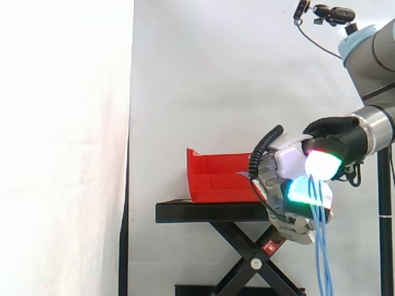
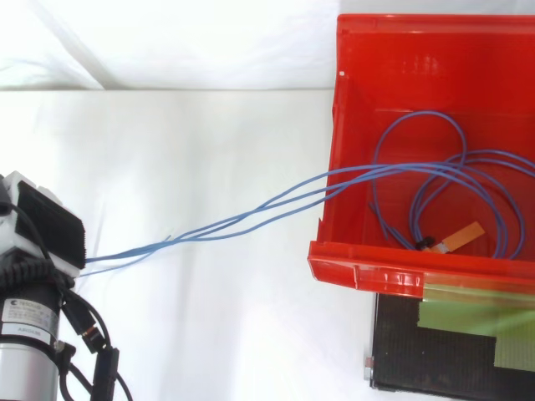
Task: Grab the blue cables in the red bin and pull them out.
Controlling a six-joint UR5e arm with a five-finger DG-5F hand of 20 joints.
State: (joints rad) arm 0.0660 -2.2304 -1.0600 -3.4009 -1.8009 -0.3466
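Snagging looks like the main danger. The blue cables stretch from the lower left of the top view up over the left wall of the red bin, while their loops and a tan tag lie on the bin floor at the right. If a loop or the tagged end catches on that wall, a further pull could drag or tip the bin on the black bench — or the thin strands could slip through the grip. In the side view the hand sits just right of the bin at about its height, its forearm coming in level from the right edge. Its fingers are curled tight round the cables — the free ends hang straight down below the glowing pads.
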